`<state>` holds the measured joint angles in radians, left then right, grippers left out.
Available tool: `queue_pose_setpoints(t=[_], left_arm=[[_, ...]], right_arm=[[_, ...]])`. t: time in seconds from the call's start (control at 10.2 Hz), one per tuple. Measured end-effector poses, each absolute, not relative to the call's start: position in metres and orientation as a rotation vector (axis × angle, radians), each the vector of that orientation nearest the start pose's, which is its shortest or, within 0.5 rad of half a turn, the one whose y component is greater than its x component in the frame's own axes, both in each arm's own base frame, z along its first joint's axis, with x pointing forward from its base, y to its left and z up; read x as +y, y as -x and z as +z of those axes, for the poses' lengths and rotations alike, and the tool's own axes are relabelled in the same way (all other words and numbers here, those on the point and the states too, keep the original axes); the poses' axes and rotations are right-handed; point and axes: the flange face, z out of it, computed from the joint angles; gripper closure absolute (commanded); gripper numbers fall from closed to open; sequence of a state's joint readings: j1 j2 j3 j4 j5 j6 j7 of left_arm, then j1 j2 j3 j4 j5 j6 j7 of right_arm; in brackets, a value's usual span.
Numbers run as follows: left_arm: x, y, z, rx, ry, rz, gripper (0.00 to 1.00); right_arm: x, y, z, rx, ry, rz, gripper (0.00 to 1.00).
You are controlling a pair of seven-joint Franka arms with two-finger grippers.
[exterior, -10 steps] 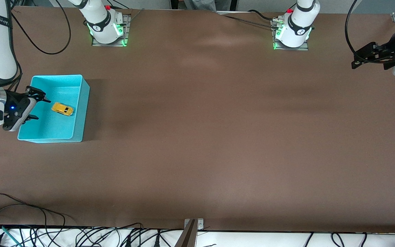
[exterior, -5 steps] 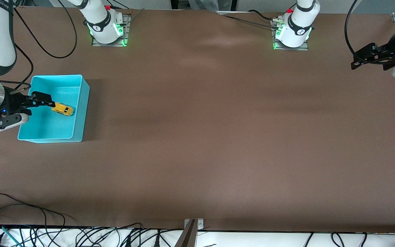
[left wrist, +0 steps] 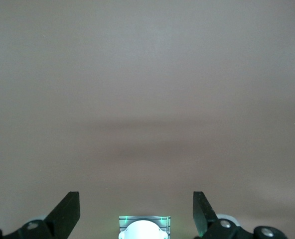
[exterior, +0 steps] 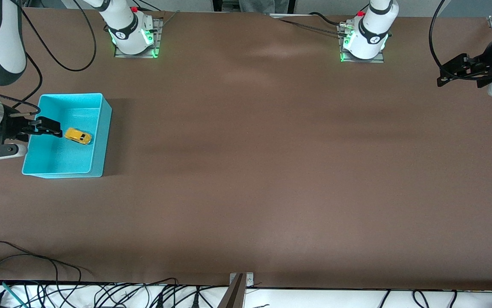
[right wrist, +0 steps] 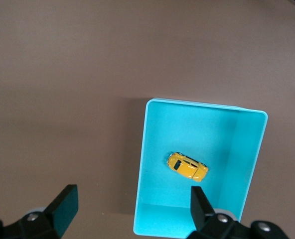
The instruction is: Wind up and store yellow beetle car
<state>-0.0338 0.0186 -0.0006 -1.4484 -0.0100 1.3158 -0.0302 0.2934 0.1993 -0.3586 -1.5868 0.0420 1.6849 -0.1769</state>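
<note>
The yellow beetle car (exterior: 78,136) lies inside the turquoise bin (exterior: 105,128) at the right arm's end of the counter (exterior: 271,171). The right gripper (exterior: 49,127) hangs over the bin, fingers spread, holding nothing. The left gripper (exterior: 453,72) waits over the counter's other end, its 2 fingers (left wrist: 68,211) wide apart and empty.

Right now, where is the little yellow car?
The yellow beetle car lies on the floor of the turquoise bin, toward the right arm's end of the table.

A robotics lab: two arm bases (exterior: 132,32) bolted at the desk's (exterior: 271,171) 12 o'clock edge, loose cables (exterior: 36,265) at 7 o'clock
</note>
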Motion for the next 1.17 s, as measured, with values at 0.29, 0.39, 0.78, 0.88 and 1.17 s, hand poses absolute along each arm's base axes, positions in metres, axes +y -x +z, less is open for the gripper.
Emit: queue_pose_setpoints(t=[0.29,0.39,0.78,0.88,1.17], left_arm=[[-0.02,-0.532,0.65,0.01,3.137,0.238,0.0],[-0.02,-0.532,0.65,0.01,3.137,0.238,0.0],[-0.02,-0.532,0.65,0.01,3.137,0.238,0.0],[-0.02,-0.532,0.65,0.011,3.137,0.238,0.0],[-0.02,-0.532,0.65,0.011,3.137,0.238,0.0]], right_arm=[[-0.014,-0.592,0.542,0.003,3.16,0.111,0.0],[-0.007,-0.59,0.544,-0.016,3.194,0.105,0.0],[-0.008,-0.591,0.536,-0.001,3.218,0.021,0.0],[-0.013,-0.588,0.534,0.008,3.215,-0.007,0.0],[-0.014,-0.582,0.543,0.023,3.19,-0.042,0.0]])
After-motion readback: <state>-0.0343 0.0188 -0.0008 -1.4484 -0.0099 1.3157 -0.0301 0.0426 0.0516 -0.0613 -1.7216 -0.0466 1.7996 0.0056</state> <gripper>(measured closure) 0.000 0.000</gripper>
